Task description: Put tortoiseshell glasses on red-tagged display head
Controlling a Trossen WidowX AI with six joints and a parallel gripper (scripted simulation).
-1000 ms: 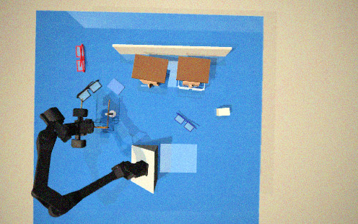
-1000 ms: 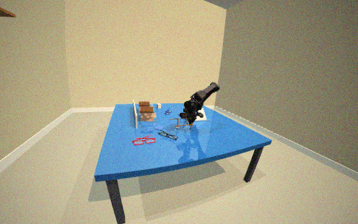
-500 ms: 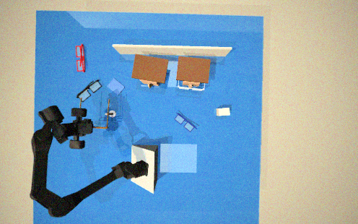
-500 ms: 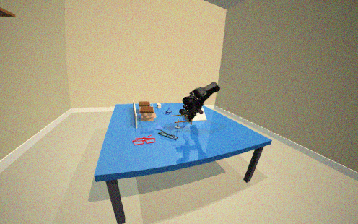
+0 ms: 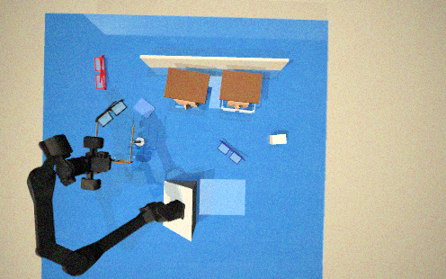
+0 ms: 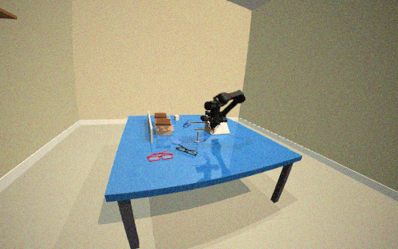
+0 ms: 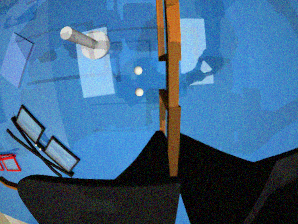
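The tortoiseshell glasses (image 5: 132, 146) (image 6: 203, 129) (image 7: 173, 75) are held in the air by my gripper (image 5: 102, 162) (image 7: 164, 136), which is shut on the front frame. Both temples stretch away from the front frame toward the back of the table in the top view. One display head (image 5: 187, 85) (image 6: 164, 128) with a brown top has a bare nose. The other head (image 5: 241, 86) (image 6: 160, 116), to its right in the top view, wears white glasses (image 5: 253, 109). I cannot make out a red tag on either head.
A pale panel (image 5: 214, 63) (image 6: 151, 128) stands behind the heads. A small post (image 5: 139, 141) (image 6: 197, 137) (image 7: 82, 37) stands near the held glasses. Black glasses (image 5: 106, 118) (image 6: 187, 150), red glasses (image 5: 102, 72) (image 6: 160, 157), blue glasses (image 5: 231, 152) and a white block (image 5: 279, 139) lie around.
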